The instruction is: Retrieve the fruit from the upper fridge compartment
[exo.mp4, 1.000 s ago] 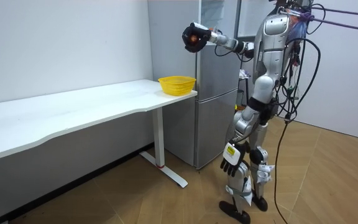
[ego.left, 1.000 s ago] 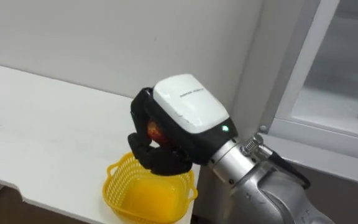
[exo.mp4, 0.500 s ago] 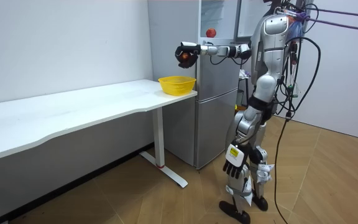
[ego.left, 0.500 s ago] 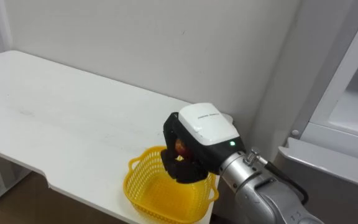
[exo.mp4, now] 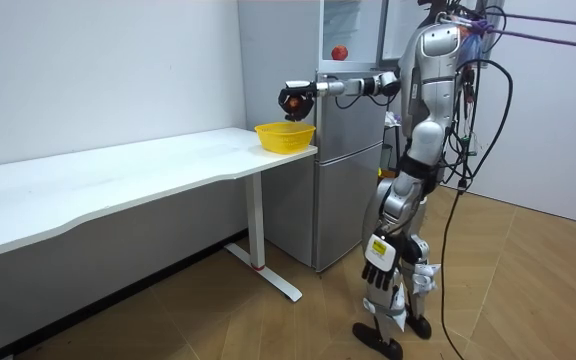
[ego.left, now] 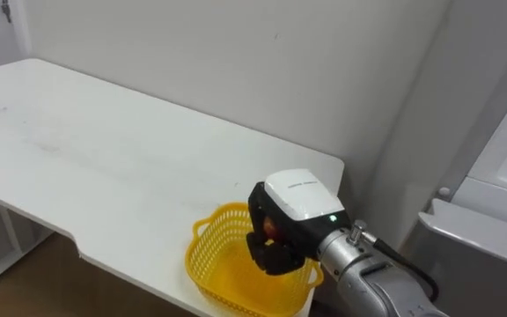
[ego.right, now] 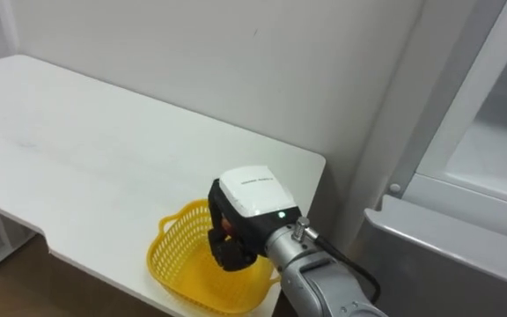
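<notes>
A tall grey metal fridge (exo.mp4: 348, 170) flanks a smooth white tabletop (ego.left: 104, 150). Over its yellow open-mesh plastic basket (ego.left: 211, 264), the right hand (ego.left: 293, 216) curls black fingers round a small round red fruit (ego.left: 270, 227); the left hand (exo.mp4: 376, 262) hangs loose-fingered.

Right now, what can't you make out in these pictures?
Red thing in the right hand, eye views: curled fingers hide most of it; kind unclear.
Yellow basket: its floor is partly behind that hand.
Fridge inside: cut off by the right edge.
Left hand, room view: too small to read.
</notes>
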{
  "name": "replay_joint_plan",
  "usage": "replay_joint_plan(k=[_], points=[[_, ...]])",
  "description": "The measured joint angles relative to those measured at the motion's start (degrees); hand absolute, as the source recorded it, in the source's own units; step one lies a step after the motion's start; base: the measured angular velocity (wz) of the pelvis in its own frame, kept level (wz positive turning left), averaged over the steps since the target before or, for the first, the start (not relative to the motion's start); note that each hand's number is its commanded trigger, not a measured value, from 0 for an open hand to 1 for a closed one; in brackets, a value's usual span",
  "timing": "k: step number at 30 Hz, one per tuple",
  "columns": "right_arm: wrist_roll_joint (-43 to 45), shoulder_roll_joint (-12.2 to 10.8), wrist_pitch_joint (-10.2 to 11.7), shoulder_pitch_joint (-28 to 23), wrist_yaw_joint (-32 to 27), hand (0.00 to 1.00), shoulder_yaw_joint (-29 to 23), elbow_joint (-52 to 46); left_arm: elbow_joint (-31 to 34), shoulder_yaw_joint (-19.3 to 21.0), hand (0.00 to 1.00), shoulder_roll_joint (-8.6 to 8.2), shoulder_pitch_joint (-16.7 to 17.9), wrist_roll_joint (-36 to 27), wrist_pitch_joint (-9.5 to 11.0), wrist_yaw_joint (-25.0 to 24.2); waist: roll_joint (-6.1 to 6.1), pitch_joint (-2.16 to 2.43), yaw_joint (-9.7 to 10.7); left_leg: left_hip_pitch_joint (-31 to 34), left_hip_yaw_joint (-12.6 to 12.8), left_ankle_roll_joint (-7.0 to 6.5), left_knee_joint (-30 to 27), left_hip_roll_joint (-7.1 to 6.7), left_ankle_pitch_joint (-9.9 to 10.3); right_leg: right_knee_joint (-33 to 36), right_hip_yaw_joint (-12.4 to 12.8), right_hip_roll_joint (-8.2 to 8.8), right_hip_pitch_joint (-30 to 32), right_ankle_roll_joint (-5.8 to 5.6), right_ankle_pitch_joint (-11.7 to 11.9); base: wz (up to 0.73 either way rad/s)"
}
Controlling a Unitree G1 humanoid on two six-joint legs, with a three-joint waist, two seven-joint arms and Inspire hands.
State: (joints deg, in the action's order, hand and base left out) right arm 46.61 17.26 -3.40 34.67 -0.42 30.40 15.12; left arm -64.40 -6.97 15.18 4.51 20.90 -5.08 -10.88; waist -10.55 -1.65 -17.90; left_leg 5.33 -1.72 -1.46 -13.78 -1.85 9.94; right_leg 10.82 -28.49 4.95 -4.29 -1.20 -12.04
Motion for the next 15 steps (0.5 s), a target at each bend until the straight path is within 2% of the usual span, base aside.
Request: replay_joint_plan(k=[2, 3, 4, 5, 6, 7, 15], points=[[0.0, -0.01, -0.38, 0.0, 0.01, 1.0, 0.0, 0.0, 0.14, -0.02, 0.0, 0.0, 0.03, 0.0, -0.05, 0.0, 0.05, -0.03, -0.02, 0.21, 0.01, 0.0, -0.01, 0.01, -0.01, 0.0, 0.0, -0.02, 0.27, 0.0, 0.0, -0.02], [0.0, -0.02, -0.43, 0.0, 0.01, 0.91, 0.01, 0.15, 0.15, -0.03, 0.0, 0.0, 0.03, 0.0, -0.13, 0.03, 0.12, -0.06, -0.1, 0.19, 0.05, -0.01, 0.02, 0.0, -0.01, 0.01, 0.02, 0.0, 0.31, 0.0, 0.0, 0.0], [0.0, -0.06, -0.43, 0.0, 0.01, 0.5, 0.01, 0.45, 0.23, -0.04, 0.0, 0.03, 0.0, 0.0, -0.26, 0.1, 0.15, -0.06, -0.18, 0.15, 0.07, -0.01, 0.08, 0.01, -0.01, 0.01, 0.02, 0.0, 0.33, 0.0, 0.0, 0.0], [0.0, -0.07, -0.43, 0.0, 0.01, 0.5, 0.01, 0.6, 0.25, -0.04, 0.0, 0.04, 0.0, 0.0, -0.28, 0.12, 0.15, -0.06, -0.26, 0.14, 0.06, -0.01, 0.09, 0.01, -0.01, 0.01, 0.02, 0.0, 0.34, 0.0, 0.0, 0.0], [0.0, -0.09, -0.43, 0.0, 0.01, 0.04, 0.01, 0.98, 0.32, -0.04, 0.0, 0.04, -0.07, 0.0, -0.33, 0.14, 0.15, -0.06, -0.47, 0.14, 0.06, -0.01, 0.1, 0.01, -0.01, 0.0, 0.01, 0.0, 0.37, 0.0, 0.0, 0.0], [0.0, -0.11, -0.43, 0.0, 0.01, 0.0, 0.01, 1.42, 0.43, -0.04, 0.0, 0.04, -0.23, 0.0, -0.33, 0.16, 0.14, -0.05, -0.77, 0.14, 0.07, -0.01, 0.11, 0.01, -0.01, 0.0, 0.01, 0.01, 0.37, 0.0, 0.0, 0.0], [-0.02, -1.28, -0.39, 0.0, -0.09, 0.0, 0.03, 2.82, 0.22, -0.11, 0.0, 0.03, -0.45, -0.01, -0.35, 0.6, 0.05, 0.02, -1.49, 0.19, 0.05, -0.01, 0.18, 0.0, -0.01, 0.01, 0.0, 0.01, 0.43, 0.0, 0.0, 0.0]])
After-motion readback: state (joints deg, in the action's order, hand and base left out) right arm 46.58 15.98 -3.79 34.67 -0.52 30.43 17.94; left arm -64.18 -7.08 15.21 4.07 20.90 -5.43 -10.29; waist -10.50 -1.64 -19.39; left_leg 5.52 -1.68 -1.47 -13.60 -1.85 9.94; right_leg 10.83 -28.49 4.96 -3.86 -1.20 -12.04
